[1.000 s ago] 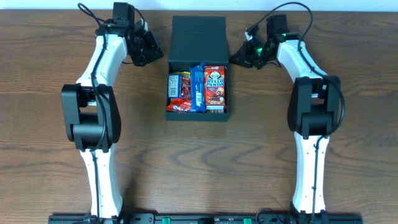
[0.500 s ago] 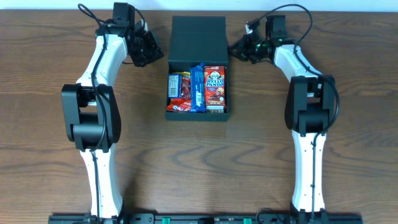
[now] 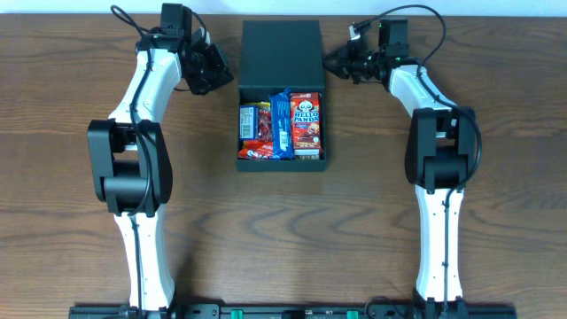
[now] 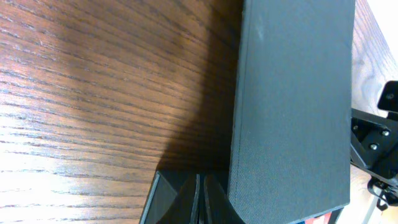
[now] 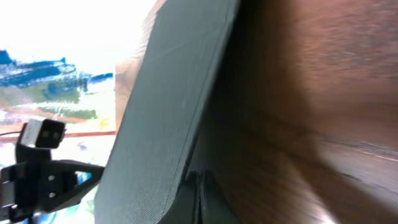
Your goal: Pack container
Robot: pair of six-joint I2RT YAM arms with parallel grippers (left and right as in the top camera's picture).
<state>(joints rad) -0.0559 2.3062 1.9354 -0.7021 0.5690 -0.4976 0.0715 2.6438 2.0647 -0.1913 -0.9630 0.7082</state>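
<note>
The dark container (image 3: pixel 282 164) lies open mid-table with its flap lid (image 3: pixel 282 53) laid back toward the far edge. Several snack packets (image 3: pixel 282 124) fill it, among them a red Hello Panda box (image 3: pixel 306 124). My left gripper (image 3: pixel 223 78) is shut and empty by the lid's left edge; the left wrist view shows its closed fingers (image 4: pixel 201 199) right beside the lid (image 4: pixel 292 99). My right gripper (image 3: pixel 334 62) is shut and empty at the lid's right edge; the right wrist view shows its fingers (image 5: pixel 200 199) under the slanted lid (image 5: pixel 168 106).
Bare wooden table (image 3: pixel 496 266) lies all around. Both white arms reach in from the near edge on either side of the container. The table's far edge runs just behind the lid.
My right gripper has moved up and left, from beside the box's right wall to the lid's right edge. The lid now sits slightly further up. The left arm has not moved.
</note>
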